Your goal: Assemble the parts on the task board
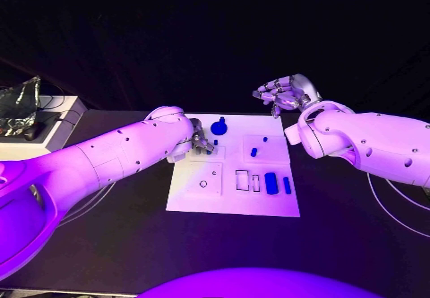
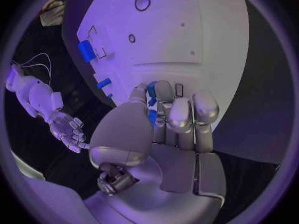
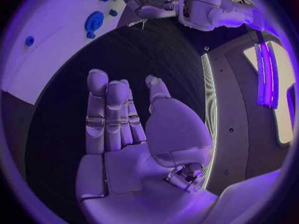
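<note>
Your left hand (image 1: pixel 201 144) sits low over the far left part of the task board (image 1: pixel 233 202), its fingers curled around a small blue part (image 2: pixel 151 103) pinched upright between them, long axis pointing down at the board. The seat it needs is probably right beneath, near the round blue part (image 1: pixel 219 128); I cannot tell which hole. Your right hand (image 1: pixel 283 92) hangs lifted beyond the board's far right corner, over the worktop (image 1: pixel 107 248), fingers loosely apart and holding nothing. The left is nearer.
</note>
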You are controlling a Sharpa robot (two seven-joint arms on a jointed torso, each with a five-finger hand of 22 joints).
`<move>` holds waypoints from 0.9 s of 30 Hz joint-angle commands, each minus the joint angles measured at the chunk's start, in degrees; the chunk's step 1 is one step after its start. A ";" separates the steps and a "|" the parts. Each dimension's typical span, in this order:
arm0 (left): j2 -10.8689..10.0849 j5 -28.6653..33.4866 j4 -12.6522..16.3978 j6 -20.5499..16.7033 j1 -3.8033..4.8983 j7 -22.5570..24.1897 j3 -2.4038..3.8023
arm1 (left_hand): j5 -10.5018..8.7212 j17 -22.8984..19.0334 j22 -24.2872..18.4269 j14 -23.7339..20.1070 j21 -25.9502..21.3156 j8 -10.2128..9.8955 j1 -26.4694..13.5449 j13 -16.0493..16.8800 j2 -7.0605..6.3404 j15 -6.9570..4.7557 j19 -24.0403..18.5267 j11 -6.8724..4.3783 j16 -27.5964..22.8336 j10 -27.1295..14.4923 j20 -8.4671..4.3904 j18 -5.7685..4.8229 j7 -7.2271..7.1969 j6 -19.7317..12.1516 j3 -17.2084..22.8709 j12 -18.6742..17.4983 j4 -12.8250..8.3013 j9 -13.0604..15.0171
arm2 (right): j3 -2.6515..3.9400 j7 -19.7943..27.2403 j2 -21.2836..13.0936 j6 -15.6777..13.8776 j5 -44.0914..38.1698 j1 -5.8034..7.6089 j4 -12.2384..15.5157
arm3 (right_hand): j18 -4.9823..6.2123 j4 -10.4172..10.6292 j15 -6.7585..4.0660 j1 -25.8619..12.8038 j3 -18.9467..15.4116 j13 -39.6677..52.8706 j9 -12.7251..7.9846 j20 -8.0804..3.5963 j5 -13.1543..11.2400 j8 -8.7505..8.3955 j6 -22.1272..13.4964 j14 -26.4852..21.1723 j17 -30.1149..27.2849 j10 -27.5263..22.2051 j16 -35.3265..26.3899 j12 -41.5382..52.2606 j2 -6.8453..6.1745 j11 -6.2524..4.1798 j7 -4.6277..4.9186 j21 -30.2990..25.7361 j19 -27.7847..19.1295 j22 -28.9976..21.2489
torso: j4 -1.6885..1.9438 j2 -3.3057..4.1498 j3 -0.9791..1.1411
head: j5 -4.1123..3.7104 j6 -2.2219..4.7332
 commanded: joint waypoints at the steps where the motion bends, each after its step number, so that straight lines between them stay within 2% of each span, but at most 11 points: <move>1: -0.34 0.43 0.56 -0.61 -0.02 -0.14 0.03 | -0.38 0.05 5.61 -0.15 -0.07 0.06 0.16 -0.09 -0.07 -0.17 -0.11 0.30 -0.13 -0.06 -0.19 -0.38 0.39 -0.02 -0.38 0.35 0.10 0.11 | 0.03 0.41 -0.03 0.76 -0.58 -0.01 0.04 | 0.90 0.03 0.10 -0.16 -0.17 -0.04 -0.05 0.16 0.24 -0.27 -0.11 -0.33 -0.05 0.13 0.01 -0.18 0.25 -0.05 0.24 -0.38 0.59 1.80 | -0.03 0.01 -0.01 | 0.08 -0.04; 9: -2.61 1.55 3.03 -0.62 -0.01 -0.18 0.20 | -1.25 0.30 5.70 -0.14 0.13 0.30 -0.29 -0.12 -0.53 -0.16 0.01 0.28 0.09 0.01 -0.16 -0.38 0.36 0.02 -0.76 0.54 0.76 0.29 | 0.03 0.48 -0.08 0.79 -0.56 -0.07 0.00 | 0.91 0.10 0.10 -0.25 -0.19 -0.14 -0.13 0.16 0.25 -0.33 -0.09 -0.33 -0.05 0.17 0.02 -0.26 0.25 -0.04 0.25 -0.28 0.62 1.82 | 0.00 -0.03 0.03 | 0.03 0.01; 10: -2.90 1.92 3.34 -0.60 -0.01 -0.18 0.23 | -1.32 0.34 5.69 -0.13 0.09 0.36 -0.32 -0.14 -0.76 -0.16 -0.02 0.29 0.13 0.00 -0.14 -0.38 0.36 0.01 -0.74 0.59 1.01 0.33 | 0.03 0.49 -0.10 0.79 -0.56 -0.09 0.01 | 0.91 0.10 0.10 -0.25 -0.19 -0.14 -0.13 0.16 0.25 -0.33 -0.09 -0.33 -0.05 0.17 0.02 -0.26 0.25 -0.04 0.25 -0.28 0.62 1.82 | -0.01 -0.05 0.04 | -0.03 0.04; 12: -3.86 3.19 4.33 -0.68 0.00 -0.15 0.46 | -1.55 -0.09 5.58 -0.22 -0.24 0.40 -0.98 -0.11 -2.21 -0.04 -0.22 0.33 -0.23 -0.37 -0.12 -0.35 0.57 -0.24 -0.26 0.66 2.61 0.40 | 0.03 0.51 -0.18 0.78 -0.55 -0.12 0.04 | 0.91 0.10 0.10 -0.25 -0.19 -0.14 -0.13 0.16 0.25 -0.33 -0.09 -0.33 -0.05 0.17 0.02 -0.26 0.25 -0.04 0.25 -0.28 0.62 1.82 | -0.08 -0.04 0.08 | -0.11 0.14; 14: -4.66 4.36 5.08 -0.95 0.00 0.06 0.88 | -5.76 -0.27 5.52 -0.29 -0.44 0.49 -1.88 -0.03 -3.28 -0.03 -0.33 0.57 -0.38 -0.66 -0.17 -0.32 0.74 -0.49 0.47 0.77 4.17 0.53 | 0.03 0.55 -0.24 0.74 -0.55 -0.15 0.03 | 0.91 0.10 0.10 -0.25 -0.19 -0.14 -0.13 0.16 0.25 -0.33 -0.09 -0.33 -0.05 0.17 0.02 -0.26 0.25 -0.04 0.25 -0.28 0.62 1.82 | -0.09 -0.07 0.09 | -0.13 0.19; 15: -5.05 5.25 5.44 -1.09 0.01 0.25 1.13 | -6.97 -0.41 5.47 -0.36 -0.58 0.53 -2.05 0.03 -3.81 -0.02 -0.40 0.61 -0.50 -0.82 -0.19 -0.30 0.80 -0.64 1.09 0.85 4.84 0.58 | 0.03 0.55 -0.28 0.74 -0.55 -0.17 0.03 | 0.91 0.10 0.10 -0.25 -0.19 -0.14 -0.13 0.16 0.25 -0.33 -0.09 -0.33 -0.05 0.17 0.02 -0.26 0.25 -0.04 0.25 -0.28 0.62 1.82 | -0.07 -0.06 0.09 | -0.15 0.25; 19: -6.08 9.43 6.43 -1.97 0.01 1.15 2.16 | -13.72 -2.36 4.65 -1.17 -2.87 0.67 -2.39 0.44 -7.80 0.31 -1.68 1.16 -2.18 -2.38 -0.03 -0.14 1.40 -2.09 5.01 1.11 9.63 0.72 | 0.02 0.53 -0.27 0.91 -0.61 -0.30 -0.05 | 0.91 0.10 0.10 -0.25 -0.19 -0.14 -0.13 0.16 0.25 -0.33 -0.09 -0.33 -0.05 0.17 0.02 -0.26 0.25 -0.04 0.25 -0.28 0.62 1.82 | -0.02 -0.04 0.00 | -0.26 0.52; 22: -6.50 11.95 6.80 -2.81 0.00 2.02 2.80 | -19.04 -3.92 4.30 -1.92 -3.97 0.19 -3.01 0.67 -8.76 0.63 -2.29 1.62 -3.14 -3.51 0.42 0.19 2.01 -3.31 5.90 1.43 10.22 -0.02 | 0.02 0.53 -0.20 1.01 -0.67 -0.41 -0.10 | 0.92 0.17 0.13 -0.27 -0.19 -0.27 -0.26 0.18 0.26 -0.42 -0.10 -0.36 -0.05 0.16 0.02 -0.37 0.25 -0.01 0.28 -0.43 0.59 1.80 | -0.07 -0.05 -0.02 | -0.15 0.63; 24: -6.80 13.64 7.01 -3.47 0.00 2.68 3.27 | -21.39 -5.17 3.89 -2.66 -5.24 -0.59 -3.35 0.79 -9.08 0.98 -3.04 2.07 -3.74 -4.53 0.97 0.62 2.58 -4.08 6.28 1.71 10.30 -1.48 | 0.02 0.54 -0.18 1.04 -0.70 -0.47 -0.12 | 0.92 0.17 0.13 -0.27 -0.19 -0.27 -0.26 0.18 0.26 -0.42 -0.10 -0.36 -0.05 0.16 0.02 -0.37 0.25 -0.01 0.28 -0.43 0.59 1.80 | -0.03 0.00 0.04 | -0.13 0.69; 26: -7.12 14.93 7.17 -4.16 0.00 3.37 3.84 | -21.54 -6.92 3.45 -3.57 -6.63 -1.12 -3.16 0.74 -8.96 1.38 -3.80 2.48 -4.15 -5.51 1.70 1.26 3.09 -4.55 6.42 2.05 10.22 -3.99 | 0.02 0.54 -0.19 1.06 -0.71 -0.50 -0.14 | 0.92 0.17 0.13 -0.27 -0.19 -0.27 -0.26 0.18 0.26 -0.42 -0.10 -0.36 -0.05 0.16 0.02 -0.37 0.25 -0.01 0.28 -0.43 0.59 1.80 | 0.00 0.02 0.03 | -0.11 0.81; 27: -7.30 15.51 7.23 -4.61 0.00 3.70 4.15 | -21.51 -7.85 3.25 -4.00 -7.29 -1.73 -2.97 0.63 -8.80 1.61 -4.16 2.79 -4.18 -5.87 2.15 1.55 3.47 -4.71 6.36 2.19 10.15 -6.11 | 0.02 0.54 -0.21 1.07 -0.72 -0.52 -0.15 | 0.92 0.17 0.13 -0.27 -0.19 -0.27 -0.26 0.18 0.26 -0.42 -0.10 -0.36 -0.05 0.16 0.02 -0.37 0.25 -0.01 0.28 -0.43 0.59 1.80 | 0.00 0.03 0.04 | -0.07 0.87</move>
